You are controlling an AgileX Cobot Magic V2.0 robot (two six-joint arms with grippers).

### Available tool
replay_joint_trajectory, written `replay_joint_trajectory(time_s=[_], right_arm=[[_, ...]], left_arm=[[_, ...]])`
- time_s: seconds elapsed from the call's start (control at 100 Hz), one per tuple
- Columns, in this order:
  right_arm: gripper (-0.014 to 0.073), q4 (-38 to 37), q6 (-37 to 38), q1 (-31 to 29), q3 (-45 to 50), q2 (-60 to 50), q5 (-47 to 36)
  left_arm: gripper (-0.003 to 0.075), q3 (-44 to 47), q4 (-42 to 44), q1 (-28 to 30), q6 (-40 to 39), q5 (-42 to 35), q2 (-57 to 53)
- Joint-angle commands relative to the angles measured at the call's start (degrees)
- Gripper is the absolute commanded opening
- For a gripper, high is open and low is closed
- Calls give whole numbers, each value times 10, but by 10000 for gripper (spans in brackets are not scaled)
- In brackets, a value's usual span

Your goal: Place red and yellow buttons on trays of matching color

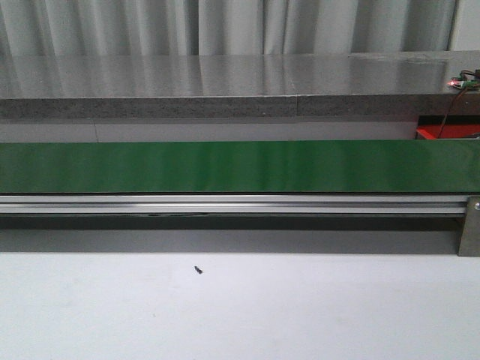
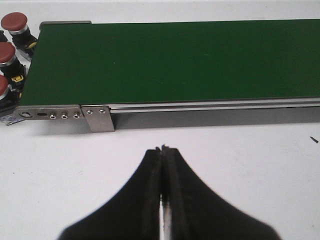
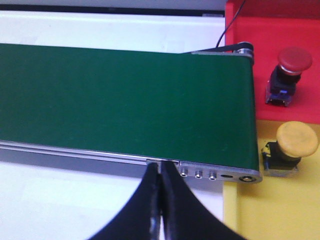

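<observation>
Plain white desk (image 1: 240,315) with a green conveyor belt (image 1: 240,166) running across it, nothing riding on it. Three red buttons (image 2: 13,22) wait off one end; one red button (image 3: 294,60) sits on the red tray (image 3: 240,30), a yellow button (image 3: 297,139) on the yellow tray (image 3: 270,210). Left hand (image 2: 163,148) and right hand (image 3: 160,165) are both pinched closed, empty. Likely hiccup: a button rolls past before a hand opens, or gets nudged onto the wrong tray.

green conveyor belt (image 1: 240,166) spans the white surface (image 1: 240,315) | aluminium rail (image 1: 225,204) along belt's near edge | small dark speck (image 1: 198,269) on surface before belt
</observation>
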Motion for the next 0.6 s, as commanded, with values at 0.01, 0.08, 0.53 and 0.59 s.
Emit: replay_joint_trajectory(time_s=[0.01,0.08,0.53,0.59], right_arm=[[-122,8,-1,0,0,-45,-47],[-122,8,-1,0,14,-77,-58],[-122,8,-1,0,39,-165,-68],[-122,8,-1,0,39,-165,-68]], left_arm=[[-20,-14,-12,-4,-4,-38,1],[-20,-14,-12,-4,-4,-39,1],[-20,-15,-18,-2,-10,-52,2],[-20,-16,-10,4,-39,-64,2]])
